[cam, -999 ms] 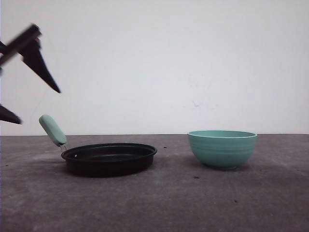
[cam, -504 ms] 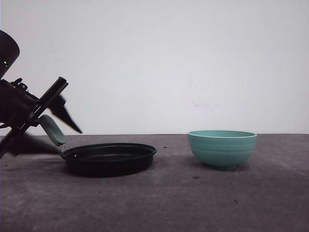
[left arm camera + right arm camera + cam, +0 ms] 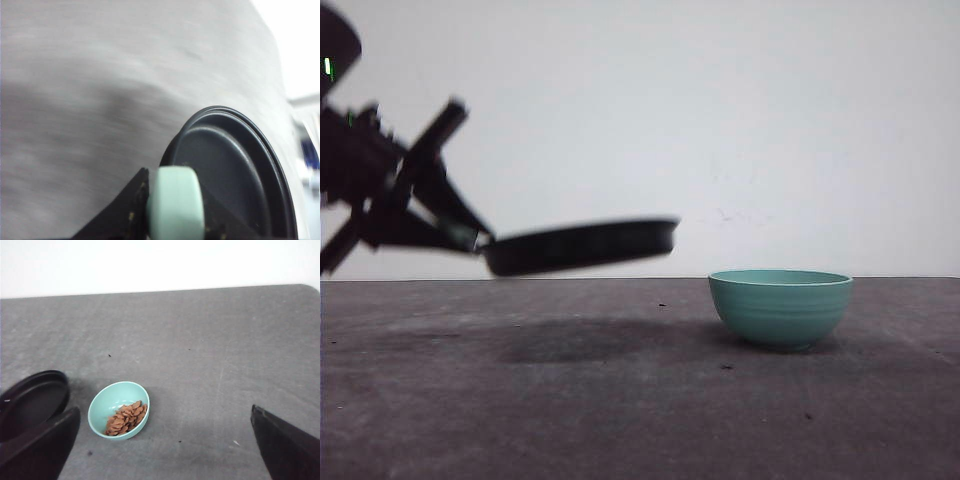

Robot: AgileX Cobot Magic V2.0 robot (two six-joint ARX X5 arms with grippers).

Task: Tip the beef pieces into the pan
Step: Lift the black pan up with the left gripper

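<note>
- Lifted off the table (image 3: 640, 400) since half a second ago, the pan (image 3: 580, 246) hangs in the air left of my teal bowl (image 3: 781, 307).
- My left gripper (image 3: 470, 238) clamps its mint handle (image 3: 176, 205).
- My right gripper (image 3: 165, 450) is spread wide, away from the bowl.
- Beef pieces (image 3: 125, 418) lie heaped inside that bowl.

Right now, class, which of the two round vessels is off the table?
The black pan: the left gripper holds its mint handle and it hangs in the air. The teal bowl sits on the table.
</note>
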